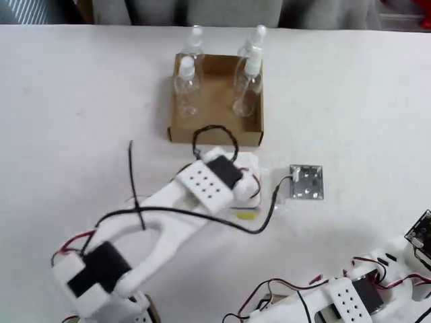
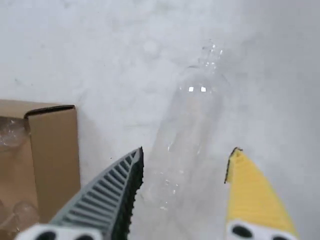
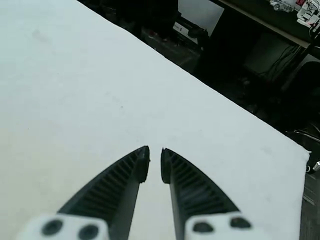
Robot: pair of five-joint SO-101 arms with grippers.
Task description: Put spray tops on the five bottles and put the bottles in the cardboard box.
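A clear bottle (image 2: 190, 115) without a spray top lies on its side on the white table, its threaded neck pointing away from my left gripper (image 2: 186, 152). The gripper is open, with the grey finger (image 2: 107, 195) and the yellow finger (image 2: 250, 190) on either side of the bottle's body. The left arm (image 1: 209, 182) ends just in front of the cardboard box (image 1: 215, 131). Several bottles with spray tops (image 1: 186, 81) stand upright in or at the far edge of the box. My right gripper (image 3: 155, 162) is shut, empty, above bare table.
The left wrist camera's square circuit board is to the right of the left arm's wrist. The box corner (image 2: 50, 150) is close beside the grey finger. The right arm (image 1: 350, 299) rests at the near right. A dark room lies beyond the table edge (image 3: 240, 115).
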